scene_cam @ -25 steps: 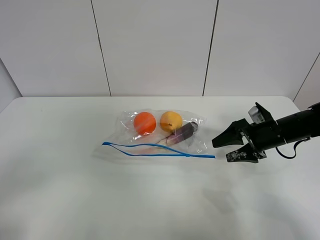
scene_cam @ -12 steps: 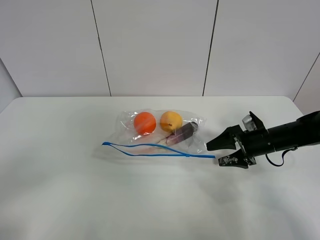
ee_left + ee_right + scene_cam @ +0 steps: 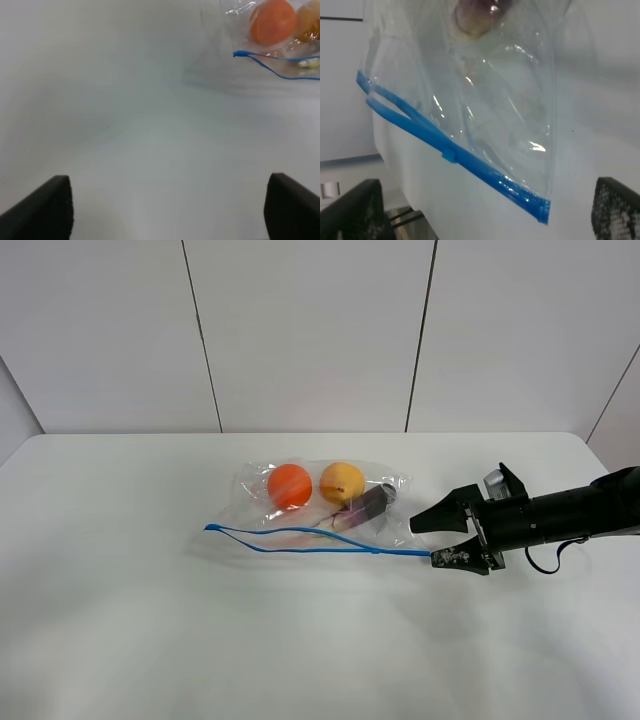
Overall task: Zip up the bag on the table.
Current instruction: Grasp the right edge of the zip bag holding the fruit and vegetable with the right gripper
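The clear bag (image 3: 322, 512) lies on the white table (image 3: 140, 640), with an orange ball (image 3: 290, 485), a yellow ball (image 3: 342, 481) and a purple item (image 3: 364, 506) inside. Its blue zipper strip (image 3: 300, 544) runs along the near edge; the two strips part left of a small blue tab (image 3: 375, 550). My right gripper (image 3: 432, 540) is open, low at the strip's right end. In the right wrist view the strip's end (image 3: 540, 208) lies between the fingers (image 3: 355, 210). My left gripper (image 3: 167, 205) is open and empty, well away from the bag's left end (image 3: 240, 53).
A white panelled wall (image 3: 310, 330) stands behind the table. The table's right edge (image 3: 600, 455) lies behind my right arm. My left arm does not show in the exterior high view.
My right gripper has moved left and down to the right end of the blue zipper strip, staying open. The bag has not moved.
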